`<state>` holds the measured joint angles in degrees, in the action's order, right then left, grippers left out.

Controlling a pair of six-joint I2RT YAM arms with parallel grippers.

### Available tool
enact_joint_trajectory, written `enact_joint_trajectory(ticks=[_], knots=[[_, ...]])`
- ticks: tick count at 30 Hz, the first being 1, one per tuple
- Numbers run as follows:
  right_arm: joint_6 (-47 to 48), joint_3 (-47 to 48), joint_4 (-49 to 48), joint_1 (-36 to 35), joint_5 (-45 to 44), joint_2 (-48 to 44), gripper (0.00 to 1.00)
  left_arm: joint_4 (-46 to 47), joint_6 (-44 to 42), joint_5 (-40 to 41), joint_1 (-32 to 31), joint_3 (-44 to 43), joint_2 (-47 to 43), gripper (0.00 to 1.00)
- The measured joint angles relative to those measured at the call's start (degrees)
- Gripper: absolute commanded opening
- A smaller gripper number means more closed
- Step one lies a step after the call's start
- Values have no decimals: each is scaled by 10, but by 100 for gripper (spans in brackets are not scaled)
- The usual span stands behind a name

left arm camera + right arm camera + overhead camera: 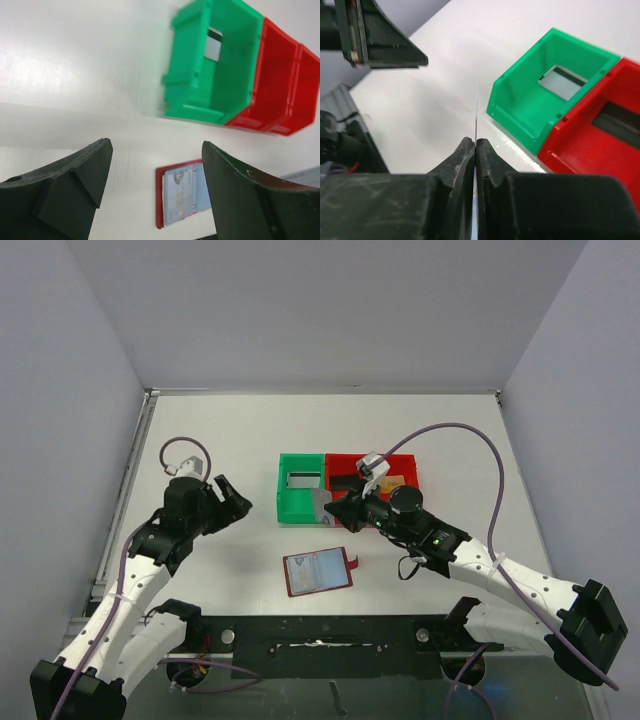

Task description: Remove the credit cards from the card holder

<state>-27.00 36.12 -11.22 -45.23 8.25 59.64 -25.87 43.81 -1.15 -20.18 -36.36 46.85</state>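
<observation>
White table point(230, 440). Green bin point(300, 502) and red bins point(412, 472) side by side at far centre. Card holder point(318, 572) lies open and flat at near centre, apart from the bins: dark red cover, pale blue-grey inner pockets up, small red tab on its right edge. Left gripper point(236, 497) hangs left of the green bin, jaws wide, holding nothing. Right gripper point(475, 142) is just near the bins, jaws pinched on a thin pale grey held card point(321, 504), seen edge-on. Silver-grey card point(302, 478) lies in the green bin. Black card point(345, 483) and gold-orange card point(394, 480) lie in the red bins.
</observation>
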Motion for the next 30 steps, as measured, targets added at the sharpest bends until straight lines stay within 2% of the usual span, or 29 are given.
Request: enact_joint_trajectory(ticks=[6, 8, 15, 25, 30], knots=[[169, 66, 28, -43, -74, 50, 0, -33, -70, 16, 130, -31, -2, 72], [214, 92, 39, -43, -84, 82, 0, -37, -89, 29, 147, -31, -10, 72], [326, 210, 92, -44, -96, 216, 0, -37, -121, 57, 149, -31, -61, 73], [416, 365, 177, -44, -121, 404, 0, -40, -126, 89, 150, -31, -81, 73], [462, 413, 211, -43, -148, 466, 0, -40, -126, 95, 150, -31, -85, 73]])
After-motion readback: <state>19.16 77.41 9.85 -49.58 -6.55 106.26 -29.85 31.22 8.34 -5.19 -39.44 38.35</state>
